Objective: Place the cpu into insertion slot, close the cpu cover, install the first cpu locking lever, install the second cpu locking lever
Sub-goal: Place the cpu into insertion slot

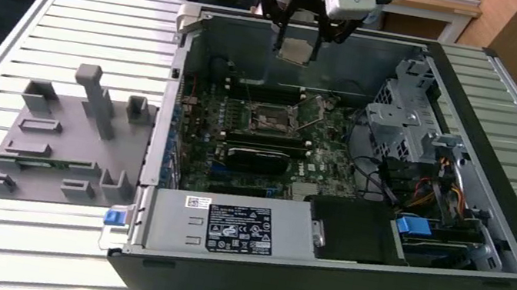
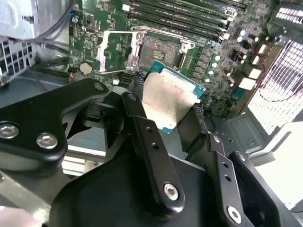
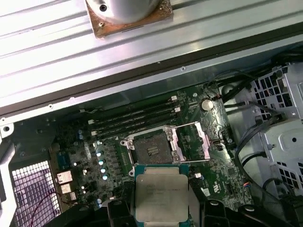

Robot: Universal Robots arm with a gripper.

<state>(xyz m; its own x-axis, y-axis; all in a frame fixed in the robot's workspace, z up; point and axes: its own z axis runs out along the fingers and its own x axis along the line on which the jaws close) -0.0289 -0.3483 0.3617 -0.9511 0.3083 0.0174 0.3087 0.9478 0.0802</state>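
Silvery-beige metal catches the light where the cpu [image 2: 168, 97] is clamped by 2 opposite edges between the black fingers [image 2: 136, 108] of the gripper [image 1: 299, 42]. In the exterior view the chip hangs level above the open computer case [image 1: 175, 93], near its far wall and well clear of the green circuit board [image 3: 222, 175] below.

The insertion slot [image 3: 150, 149] lies bare, its dark centre exposed, with nothing seated in it. The cpu cover [image 3: 191, 142] is swung back flat beside the socket, and in the second wrist view a thin wire rod [image 2: 113, 71] runs along the cover's edge, probably 1 of the locking levers, released. So the work looks to be at step 1 of 4: the chip is picked up and carried over the case but not yet seated, while the cover and both levers are not yet closed.

As for writing, a white-and-black label [image 1: 236, 229] covers the silver power supply [image 1: 297, 233] at the case's near side, with a smaller white sticker [image 1: 197, 201] next to it. The chip's face carries faint engraved lines in the first wrist view, and white markings dot the board near the memory slots [image 3: 137, 118].
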